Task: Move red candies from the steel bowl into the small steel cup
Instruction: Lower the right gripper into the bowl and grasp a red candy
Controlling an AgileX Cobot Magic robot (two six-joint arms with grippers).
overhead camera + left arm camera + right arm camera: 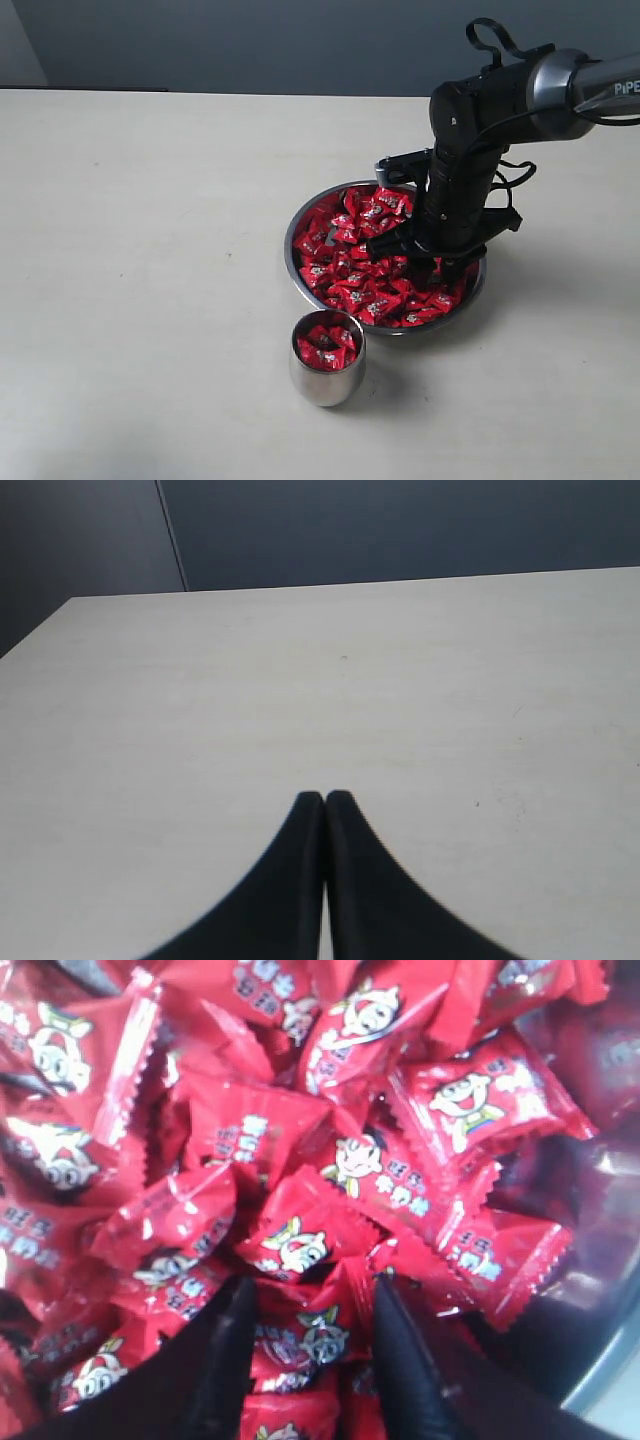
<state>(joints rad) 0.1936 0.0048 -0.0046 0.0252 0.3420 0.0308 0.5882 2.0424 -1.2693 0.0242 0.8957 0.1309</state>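
Observed right tool (310,1285) spread, tips among crinkly, glossy red candies (370,265) in shallow round steel bowl (296,225), near its rim. Noted polished small steel cup (325,385) just beside, part-filled; left tool (325,798) pressed together over matte worktop (150,250).

Black jointed arm (465,120), silver lettered link (560,85), looped black cables (512,47), tapered fingers (285,880)

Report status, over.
Right gripper open, down in steel bowl among red candies. Left gripper shut, nothing held. Small steel cup holds some. No obstruction.

Right arm (470,150) bends steeply down, right pincer (310,1285) part open; left pincer (325,798) closed, tips touching.
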